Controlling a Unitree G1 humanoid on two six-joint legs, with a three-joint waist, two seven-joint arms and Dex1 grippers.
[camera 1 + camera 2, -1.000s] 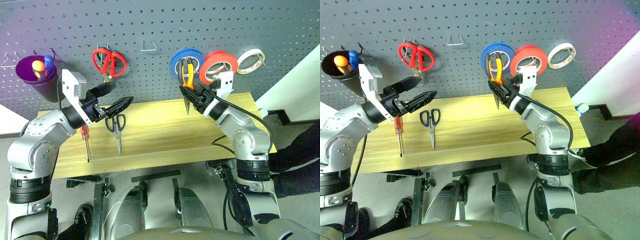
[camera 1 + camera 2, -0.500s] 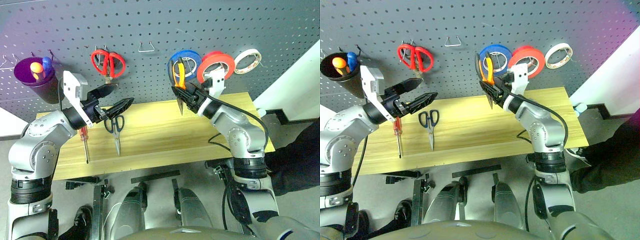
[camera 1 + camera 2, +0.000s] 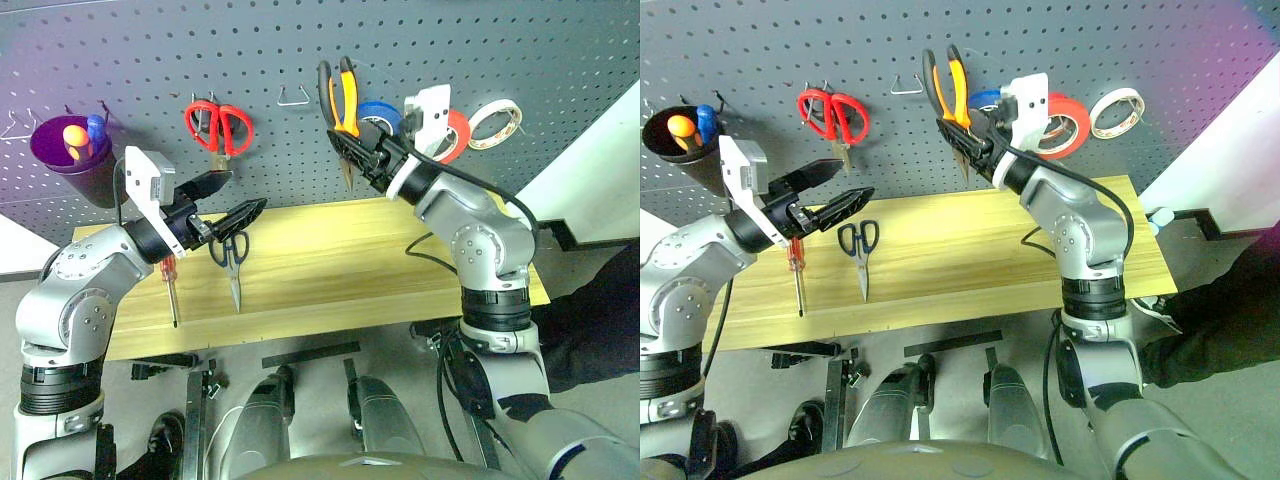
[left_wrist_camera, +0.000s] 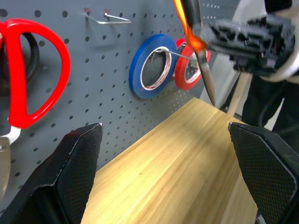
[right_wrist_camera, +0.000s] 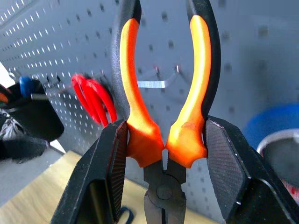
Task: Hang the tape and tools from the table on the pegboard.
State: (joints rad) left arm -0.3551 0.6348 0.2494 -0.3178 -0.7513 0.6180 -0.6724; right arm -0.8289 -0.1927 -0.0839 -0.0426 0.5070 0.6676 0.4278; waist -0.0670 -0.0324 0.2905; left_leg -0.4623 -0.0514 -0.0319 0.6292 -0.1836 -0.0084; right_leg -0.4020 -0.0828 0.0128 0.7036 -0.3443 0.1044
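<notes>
My right gripper [image 3: 366,160] is shut on the orange-handled pliers [image 3: 340,92]. It holds them handles-up against the pegboard [image 3: 150,50], just right of an empty wire hook [image 3: 295,95]. In the right wrist view the pliers [image 5: 161,93] stand between my pads, with that hook [image 5: 154,84] behind them. The orange-red tape [image 3: 458,135] hangs on the board, partly behind my right wrist. My left gripper [image 3: 228,196] hovers open above the dark-handled scissors [image 3: 232,255]. They lie on the table [image 3: 330,270] beside the red-handled screwdriver [image 3: 171,285].
Red-handled scissors [image 3: 218,125], a blue roll [image 3: 380,115] and a white roll [image 3: 497,120] hang on the pegboard. A purple cup [image 3: 70,150] with small items is mounted at its far left. A person's dark trouser leg shows at the right.
My right gripper has lifted the pliers up and to the left, from in front of the blue roll to beside the empty wire hook. The left arm has stayed put.
</notes>
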